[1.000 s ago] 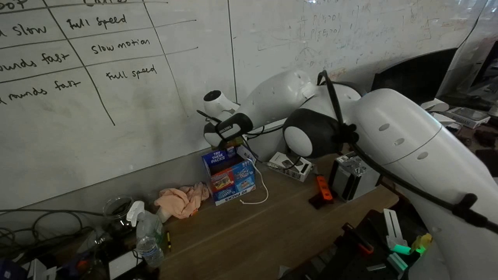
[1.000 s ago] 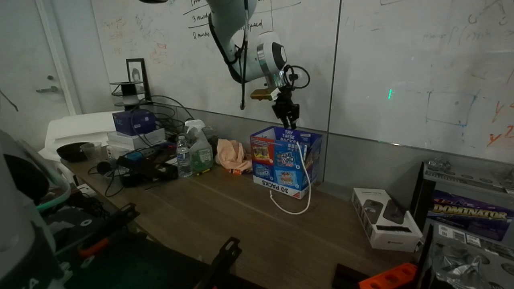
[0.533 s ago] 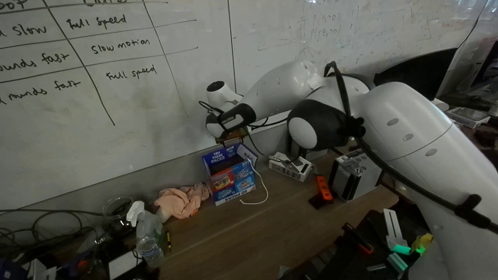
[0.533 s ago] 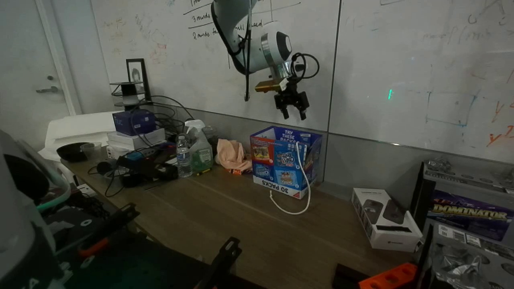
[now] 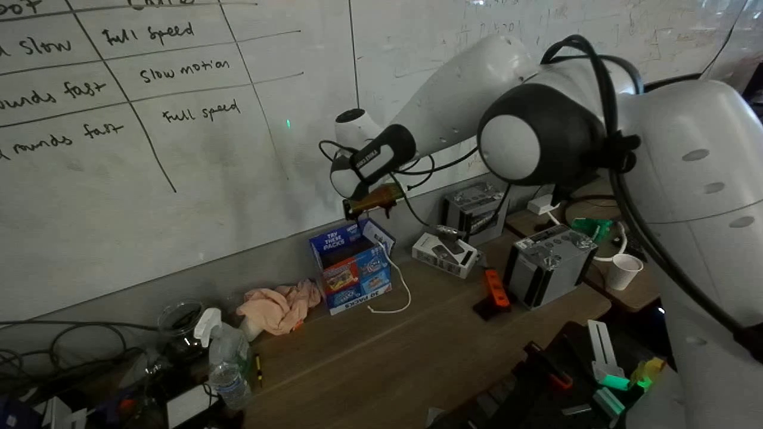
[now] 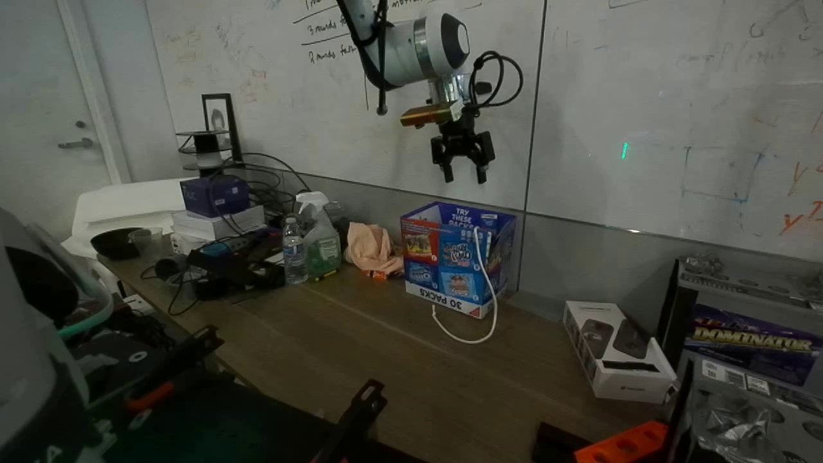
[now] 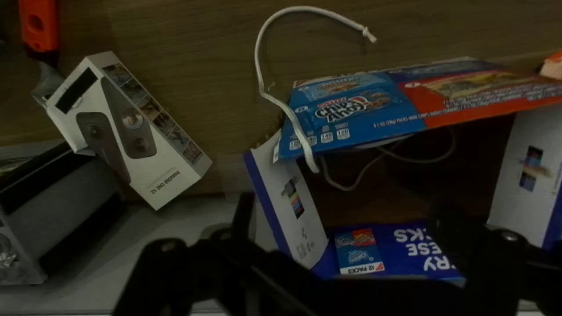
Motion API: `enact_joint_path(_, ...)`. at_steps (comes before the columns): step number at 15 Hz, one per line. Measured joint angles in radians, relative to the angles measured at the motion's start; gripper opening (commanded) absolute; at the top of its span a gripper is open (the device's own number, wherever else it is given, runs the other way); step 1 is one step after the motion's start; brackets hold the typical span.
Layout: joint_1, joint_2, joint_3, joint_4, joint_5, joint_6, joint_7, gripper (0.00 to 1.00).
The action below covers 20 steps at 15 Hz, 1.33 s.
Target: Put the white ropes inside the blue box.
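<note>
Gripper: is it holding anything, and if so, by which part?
Nothing is held. The gripper is open above the blue box, nothing between its fingers; the white rope hangs over the box's edge, below it.

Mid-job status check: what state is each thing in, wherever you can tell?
gripper, open, holding nothing
blue box, open-topped, front lettering upside down
white rope, draped over the box's edge, partly inside, knotted end outside
peach cloth, crumpled
spray bottle, upright
water bottle, upright
Insta360 box, lying down
</note>
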Motion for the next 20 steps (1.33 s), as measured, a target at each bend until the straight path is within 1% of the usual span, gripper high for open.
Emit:
enact_joint_path(2,-0.021,-0.054,0.027,-0.106,0.015,0.052,-0.104,1.0)
enact_joint_path(4,-0.047,-0.085,0.06,-0.219,0.038,0.128,-0.211,1.0)
enact_joint_path(7,-0.091,-0.077,0.12,-0.349,0.084,0.245,-0.375,1.0)
enact_joint_path(9,-0.124,-0.05,0.166,-0.394,0.113,0.286,-0.492,1.0)
enact_joint_path(12,-0.163,0.015,0.226,-0.39,0.122,0.291,-0.651,1.0)
enact_joint_path(15,-0.183,0.087,0.265,-0.343,0.122,0.284,-0.795,1.0)
enact_joint_path(17,-0.188,0.137,0.274,-0.293,0.121,0.284,-0.853,1.0)
enact_joint_path(20,-0.191,0.209,0.272,-0.219,0.116,0.289,-0.89,1.0)
